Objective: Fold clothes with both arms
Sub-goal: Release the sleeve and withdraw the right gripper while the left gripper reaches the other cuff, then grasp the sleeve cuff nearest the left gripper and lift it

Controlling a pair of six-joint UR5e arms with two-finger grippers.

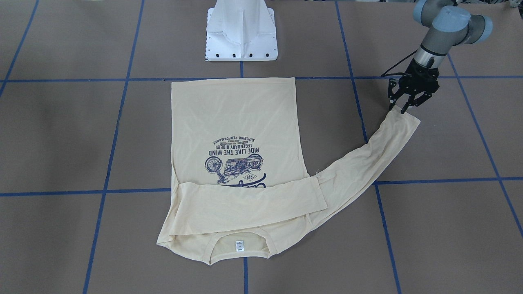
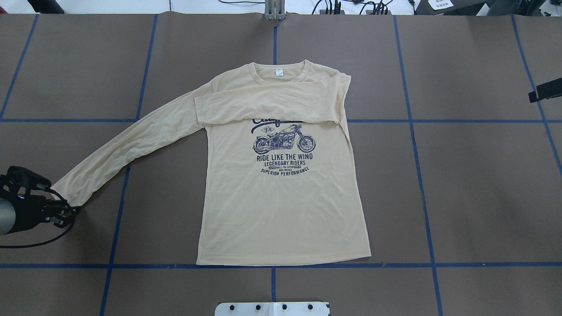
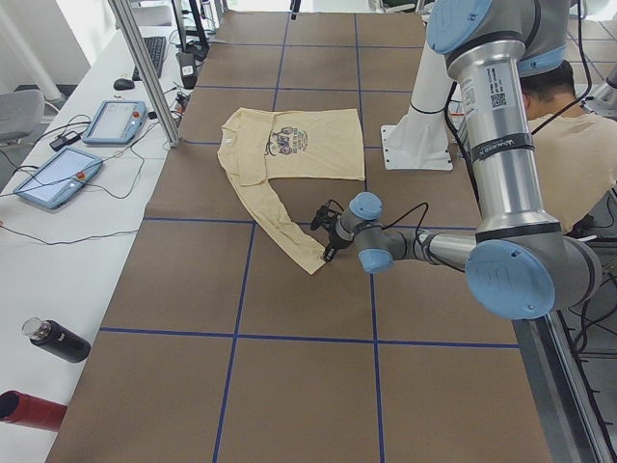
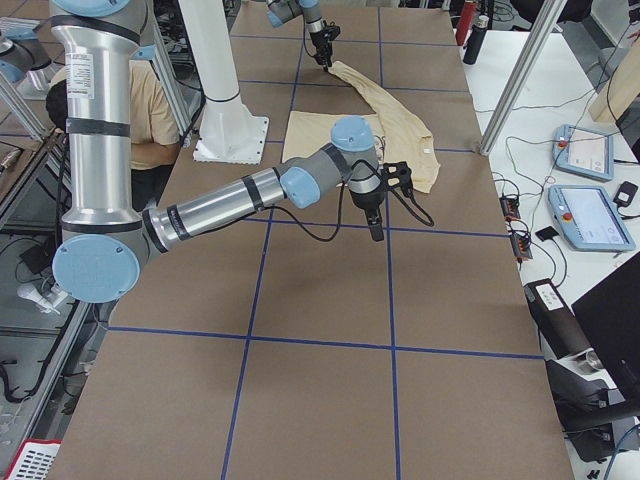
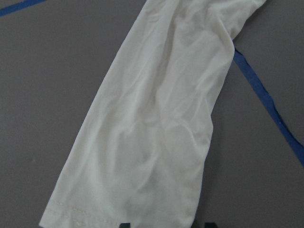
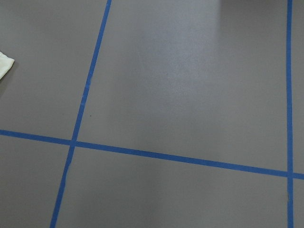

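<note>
On the T-shirt (image 2: 281, 210), print (image 2: 284, 157) reads "RIDE LIKE THE WIND".

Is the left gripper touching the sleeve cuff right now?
Cannot tell. In the front-facing view the left gripper overlaps the sleeve cuff at its edge. The left wrist view shows the jaws standing apart at the cuff.

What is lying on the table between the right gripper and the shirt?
Nothing. The overhead view shows only bare brown table, crossed by a blue tape line, between the right gripper and the shirt.
</note>
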